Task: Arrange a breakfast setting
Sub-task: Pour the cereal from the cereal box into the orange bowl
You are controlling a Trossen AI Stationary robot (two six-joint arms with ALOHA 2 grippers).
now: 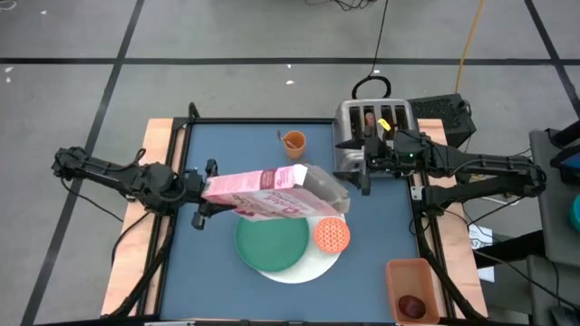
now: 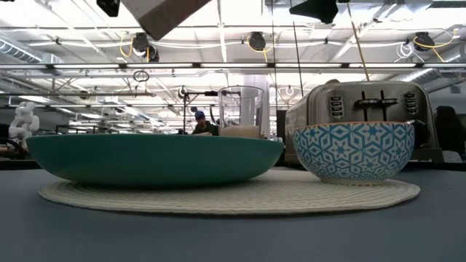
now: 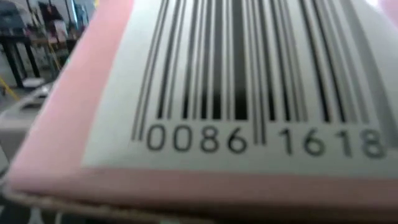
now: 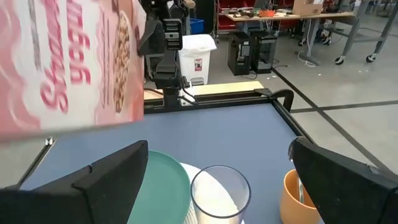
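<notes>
Your left gripper (image 1: 210,192) clamped the pink cereal box (image 1: 263,192) aloft, tilted over the green plate (image 1: 272,243) at table center, with your right gripper (image 1: 362,170) beside the toaster (image 1: 373,122) at two o'clock. From table level, plate and small blue-and-white patterned bowl (image 2: 353,151) shared the white round mat (image 2: 229,195). Your right wrist camera showed fingers (image 4: 93,183) spread wide above the milk glass (image 4: 219,193).

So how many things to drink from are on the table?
2: an orange cup near the far edge beside the toaster, and a glass between that cup and the plate. The box may hide more.
</notes>
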